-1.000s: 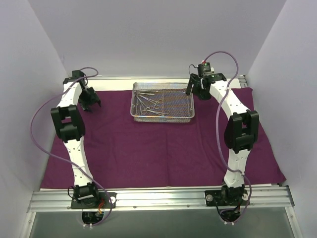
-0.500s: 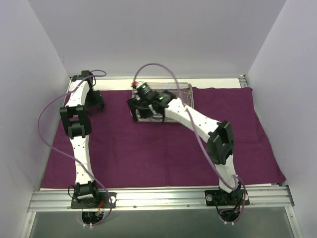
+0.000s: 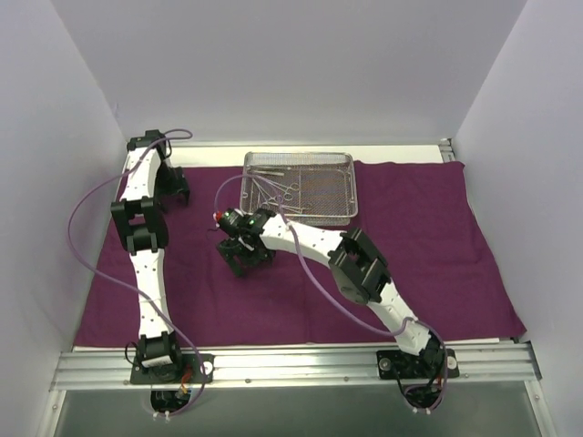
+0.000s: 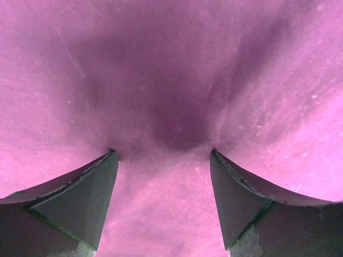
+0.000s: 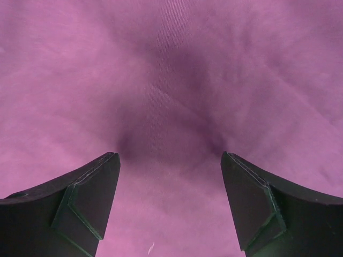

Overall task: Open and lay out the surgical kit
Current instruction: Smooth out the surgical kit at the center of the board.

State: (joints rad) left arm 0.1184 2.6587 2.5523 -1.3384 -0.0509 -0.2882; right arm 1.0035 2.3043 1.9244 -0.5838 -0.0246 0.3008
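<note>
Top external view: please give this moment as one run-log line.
cloth wrap: spread flat | tray: on wrap, instruments inside | left gripper: open over wrap | right gripper: open over wrap, near tray

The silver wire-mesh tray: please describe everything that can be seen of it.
The shallow rectangular silver wire-mesh tray has low mesh walls under a plain metal rim. It sits flat and level on the dark purple cloth, at the cloth's far edge, about midway across. Small silver scissor-handled instruments lie inside its left half, and its right half shows bare mesh. Only the cloth and these instruments are seen touching it.
</note>
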